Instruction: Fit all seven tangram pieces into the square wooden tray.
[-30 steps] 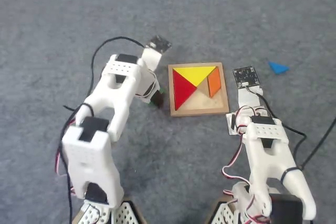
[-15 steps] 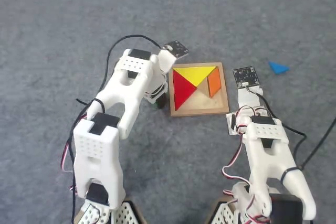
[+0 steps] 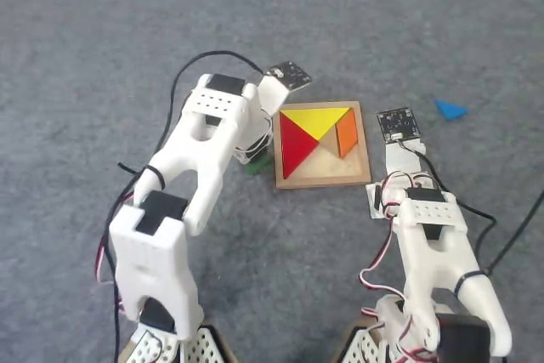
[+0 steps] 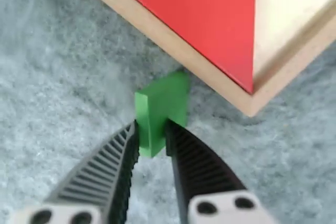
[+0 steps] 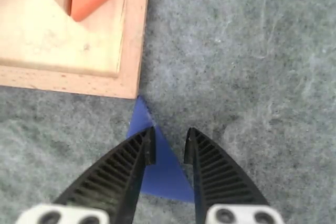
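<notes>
The square wooden tray [image 3: 323, 179] holds a red triangle [image 3: 293, 144], a yellow triangle [image 3: 316, 121] and an orange piece [image 3: 346, 133]. My left gripper [image 4: 152, 135] is shut on a green piece [image 4: 157, 111], held on edge just off the tray's near-left corner [image 4: 247, 103]; the green piece [image 3: 255, 164] also peeks out beside the left arm. My right gripper [image 5: 169, 142] stands open by a narrow gap over a flat blue triangle [image 5: 163, 174] that touches the tray's near-right corner [image 5: 131, 85].
A second blue triangle [image 3: 450, 110] lies on the grey carpet to the far right of the tray. Bare wood [image 5: 58, 45] shows in the tray's near half. The left arm's cable [image 3: 183, 78] loops above its wrist.
The left arm has shut its gripper on the green piece at the near-left corner. The right arm has stayed still.
</notes>
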{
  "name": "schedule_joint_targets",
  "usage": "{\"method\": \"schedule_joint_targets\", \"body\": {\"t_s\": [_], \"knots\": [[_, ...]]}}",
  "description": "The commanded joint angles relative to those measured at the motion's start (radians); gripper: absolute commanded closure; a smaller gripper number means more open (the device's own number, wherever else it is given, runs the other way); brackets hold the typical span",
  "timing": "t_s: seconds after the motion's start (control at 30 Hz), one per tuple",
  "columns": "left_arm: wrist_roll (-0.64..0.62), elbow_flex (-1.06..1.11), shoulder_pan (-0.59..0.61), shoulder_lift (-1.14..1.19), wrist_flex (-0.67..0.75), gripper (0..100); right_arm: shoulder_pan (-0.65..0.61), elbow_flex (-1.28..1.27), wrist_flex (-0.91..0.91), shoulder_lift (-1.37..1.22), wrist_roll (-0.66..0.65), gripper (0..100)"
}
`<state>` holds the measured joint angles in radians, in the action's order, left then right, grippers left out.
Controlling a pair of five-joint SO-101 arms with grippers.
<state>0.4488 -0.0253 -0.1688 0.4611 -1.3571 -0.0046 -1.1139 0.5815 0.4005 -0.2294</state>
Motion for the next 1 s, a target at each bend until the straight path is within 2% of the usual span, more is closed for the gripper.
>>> {"method": "schedule_joint_targets", "body": {"t_s": [0.0,0.23,0.6,0.77,0.97], "knots": [[0.018,0.107,-0.021,-0.114,-0.006,98,-0.012,0.002,-0.016,0.033,0.002,88.3],[0.015,0.229,-0.107,-0.203,0.02,97,-0.012,0.002,-0.015,0.033,0.002,88.3],[-0.018,0.214,-0.051,-0.041,0.178,92,-0.012,0.002,-0.013,0.033,0.002,88.3],[-0.025,0.162,-0.049,-0.066,0.12,99,-0.012,0.002,-0.015,0.033,0.002,88.3],[-0.041,0.102,-0.069,-0.226,0.026,99,-0.012,0.002,-0.013,0.033,0.002,88.3]]}}
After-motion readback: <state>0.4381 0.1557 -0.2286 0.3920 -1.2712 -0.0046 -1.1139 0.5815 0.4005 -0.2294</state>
